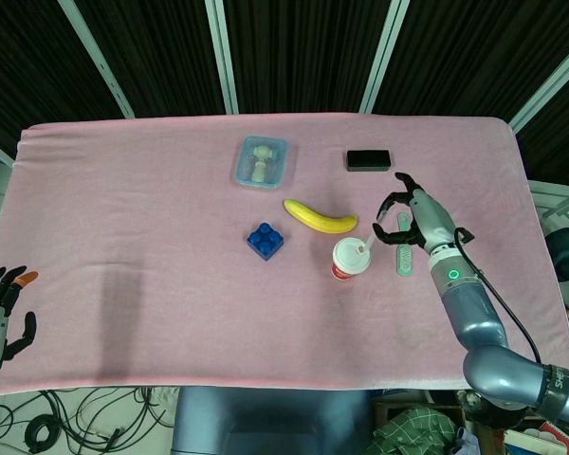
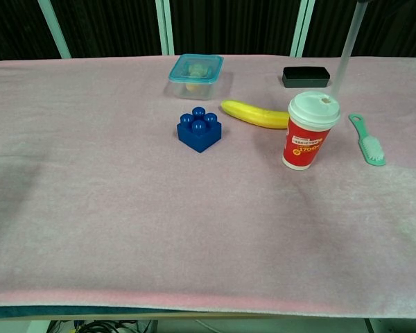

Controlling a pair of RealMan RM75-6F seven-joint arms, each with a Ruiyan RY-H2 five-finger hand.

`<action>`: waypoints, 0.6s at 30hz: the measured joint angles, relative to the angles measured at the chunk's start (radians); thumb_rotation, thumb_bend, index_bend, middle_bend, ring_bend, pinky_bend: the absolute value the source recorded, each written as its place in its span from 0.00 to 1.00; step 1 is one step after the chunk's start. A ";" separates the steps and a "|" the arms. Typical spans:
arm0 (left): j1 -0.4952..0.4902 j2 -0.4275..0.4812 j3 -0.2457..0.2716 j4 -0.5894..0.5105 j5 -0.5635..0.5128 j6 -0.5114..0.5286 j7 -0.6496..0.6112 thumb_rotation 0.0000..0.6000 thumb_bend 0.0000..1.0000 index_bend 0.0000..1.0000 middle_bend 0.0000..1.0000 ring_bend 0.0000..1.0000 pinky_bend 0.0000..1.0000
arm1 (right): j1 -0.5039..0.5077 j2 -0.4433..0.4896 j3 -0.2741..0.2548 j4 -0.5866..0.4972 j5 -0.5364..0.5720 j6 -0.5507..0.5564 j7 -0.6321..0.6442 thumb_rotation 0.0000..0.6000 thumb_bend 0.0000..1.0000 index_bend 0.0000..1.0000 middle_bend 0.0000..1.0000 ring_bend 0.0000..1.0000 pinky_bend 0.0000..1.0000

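My right hand (image 1: 412,220) hovers just right of a red paper cup (image 1: 349,258) with a white lid and pinches a thin clear straw (image 1: 371,237) between thumb and a finger. In the chest view the straw (image 2: 343,55) slants down from the top edge to the lid of the cup (image 2: 309,132); I cannot tell whether its tip is in the lid's hole. The hand itself is out of the chest view. My left hand (image 1: 0,308) hangs beyond the table's near left corner, fingers spread and holding nothing.
A banana (image 1: 318,218) lies left of the cup, with a blue toy block (image 1: 266,240) further left. A lidded clear container (image 1: 262,162) and a black box (image 1: 368,160) sit farther back. A green brush (image 1: 404,258) lies under my right hand on the pink cloth (image 1: 123,209).
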 measured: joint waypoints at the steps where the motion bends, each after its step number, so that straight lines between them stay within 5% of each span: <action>1: 0.000 0.000 0.000 0.000 0.000 0.000 0.000 1.00 0.58 0.19 0.11 0.02 0.01 | 0.001 0.000 -0.002 0.000 0.000 0.000 0.000 1.00 0.39 0.65 0.00 0.00 0.16; 18: 0.000 0.000 0.000 -0.001 -0.001 0.000 -0.001 1.00 0.58 0.19 0.11 0.02 0.01 | 0.012 -0.013 -0.021 0.017 0.000 -0.001 0.019 1.00 0.39 0.65 0.00 0.00 0.16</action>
